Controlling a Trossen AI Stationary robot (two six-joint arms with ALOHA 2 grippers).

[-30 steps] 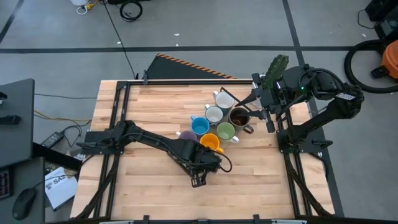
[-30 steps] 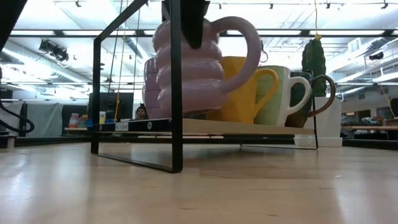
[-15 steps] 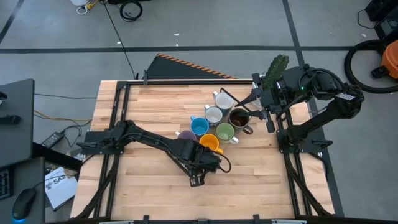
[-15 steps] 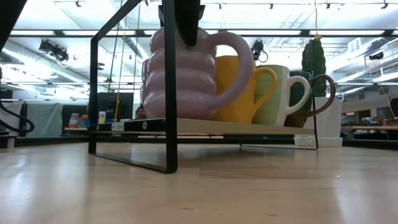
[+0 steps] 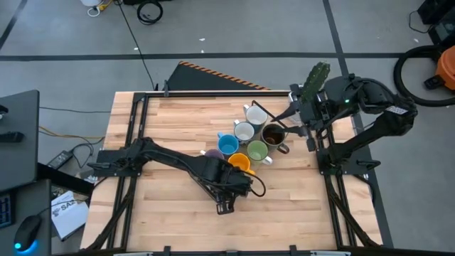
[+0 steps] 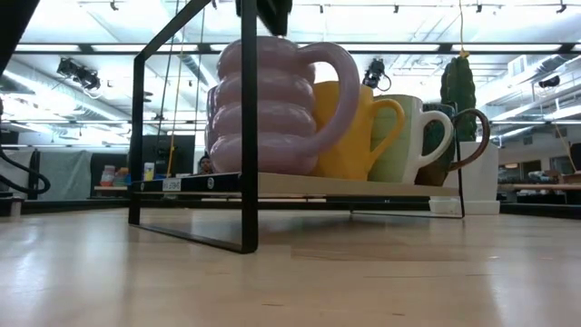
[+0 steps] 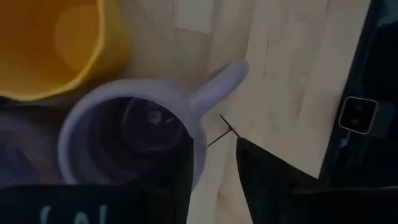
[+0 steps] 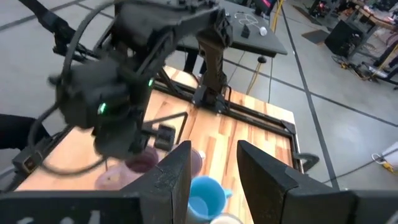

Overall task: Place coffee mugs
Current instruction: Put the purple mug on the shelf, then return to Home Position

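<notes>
A ribbed lavender mug (image 6: 272, 109) stands upright at the near left of the mug cluster, its base on a thin pale board (image 6: 363, 184). From above I see its rim (image 7: 118, 99) and handle (image 7: 217, 84). My left gripper (image 7: 214, 168) hangs part open just above it, one finger over the inside and one outside the wall near the handle; in the low view its tip (image 6: 265, 11) is clear of the rim. Orange (image 5: 239, 162), green (image 5: 257, 150), blue (image 5: 228, 144), grey (image 5: 244, 131), brown (image 5: 273, 134) and white (image 5: 256, 114) mugs stand close together. My right gripper (image 5: 291, 122) waits part open high above the brown mug.
A cactus in a white pot (image 5: 315, 77) stands at the table's far right corner, behind my right arm. A black wire frame (image 6: 250, 136) rises in front of the mugs in the low view. A second lavender mug (image 5: 212, 154) shows beside the blue one. Bare wood (image 5: 163, 121) lies to the left.
The lavender mug was tilted and hanging from my left gripper; it has come down and now stands upright on the board next to the orange mug. My left gripper has then risen, its finger drawn up out of the mug.
</notes>
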